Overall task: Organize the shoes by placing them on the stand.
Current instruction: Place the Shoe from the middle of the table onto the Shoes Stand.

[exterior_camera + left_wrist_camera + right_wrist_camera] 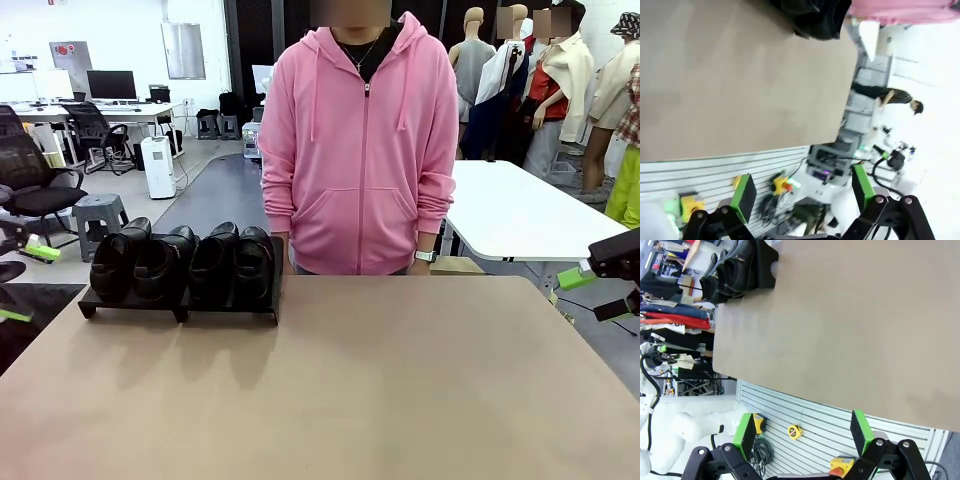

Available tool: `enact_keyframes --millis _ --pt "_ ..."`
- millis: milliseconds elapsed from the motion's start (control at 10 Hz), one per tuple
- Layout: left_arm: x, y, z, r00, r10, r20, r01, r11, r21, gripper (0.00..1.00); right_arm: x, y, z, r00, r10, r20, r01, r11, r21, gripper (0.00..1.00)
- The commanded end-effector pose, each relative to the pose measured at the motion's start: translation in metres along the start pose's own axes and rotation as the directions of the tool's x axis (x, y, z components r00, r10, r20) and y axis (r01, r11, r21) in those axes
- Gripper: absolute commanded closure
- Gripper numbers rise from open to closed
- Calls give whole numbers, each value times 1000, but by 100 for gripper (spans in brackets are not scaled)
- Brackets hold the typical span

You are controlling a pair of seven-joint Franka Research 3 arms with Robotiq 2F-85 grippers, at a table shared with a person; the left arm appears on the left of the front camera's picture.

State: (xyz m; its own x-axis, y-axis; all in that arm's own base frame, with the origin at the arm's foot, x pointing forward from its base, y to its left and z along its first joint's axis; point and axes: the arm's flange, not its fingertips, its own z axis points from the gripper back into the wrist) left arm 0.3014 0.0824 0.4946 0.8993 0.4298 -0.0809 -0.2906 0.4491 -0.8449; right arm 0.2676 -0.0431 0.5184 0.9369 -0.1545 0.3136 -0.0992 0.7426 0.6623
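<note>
I'm looking across the table (330, 390) and all four shoes (185, 262) sit in a tight row on the stand (180, 302) at the far left corner, just in front of the person in the pink hoodie (358, 140). The shoes are glossy black loafers with rounded toes and thick dark soles, heels toward me and toes pointing toward the person, each one touching its neighbour. The stand reads as two low matte-black platforms butted side by side, with a small gap visible between their short legs near the middle; each carries two shoes. From my right wrist camera I see the same row at the top left, tipped sideways, the leather catching highlights. On my left wrist camera a dark, shiny lump of shoe and stand edges in at the top. My left gripper (802, 192) hangs off the table edge with its green pads spread wide apart and nothing between them. My right gripper (802, 430) is the same: jaws fully apart, empty, hovering past the near edge of the table over the slatted panel (805, 415). In the front view its green-tipped fingers (572, 278) poke in at the right edge, well apart from the shoes.
</note>
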Motion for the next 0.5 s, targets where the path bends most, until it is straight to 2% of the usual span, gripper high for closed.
enact_keyframes --millis 0,100,400 --pt "8 11 -32 998 -6 62 12 996 -83 0 1 4 1 1000 -22 10 22 1000 16 0" --pt "0 0 0 1000 0 0 0 1000 0 0 1 4 1 1000 -22 10 22 1000 16 0" --pt "0 0 0 1000 0 0 0 1000 0 0 1 4 1 1000 -22 10 22 1000 16 0"
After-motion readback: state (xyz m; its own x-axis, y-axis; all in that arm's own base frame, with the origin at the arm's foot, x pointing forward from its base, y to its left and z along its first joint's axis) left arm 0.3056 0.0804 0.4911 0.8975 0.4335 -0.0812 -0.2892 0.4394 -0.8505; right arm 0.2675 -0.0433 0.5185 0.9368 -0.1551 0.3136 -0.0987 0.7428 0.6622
